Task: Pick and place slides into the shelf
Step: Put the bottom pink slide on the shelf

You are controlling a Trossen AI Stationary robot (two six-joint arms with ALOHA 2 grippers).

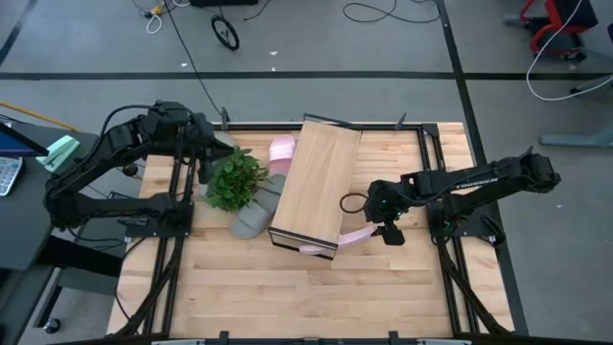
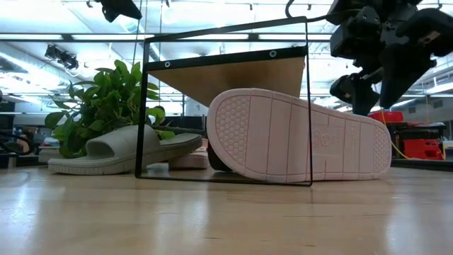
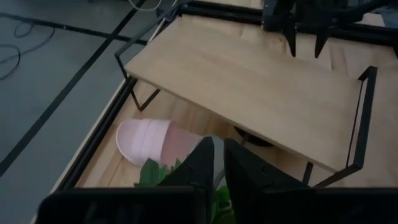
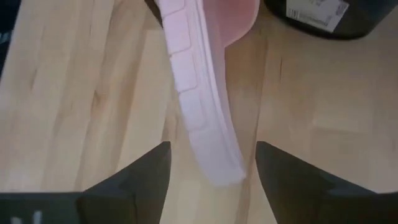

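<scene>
One pink slide stands on edge, half under the shelf at its near corner. My right gripper hovers w/ fingers wide, straddling its rim, not gripping. Risk: it tips or snags the frame if I nudge it. Left gripper narrow, idle by plant.

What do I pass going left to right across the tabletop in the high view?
Left end effector → plant → grey slide → shelf → pink slide on edge → right end effector.
</scene>
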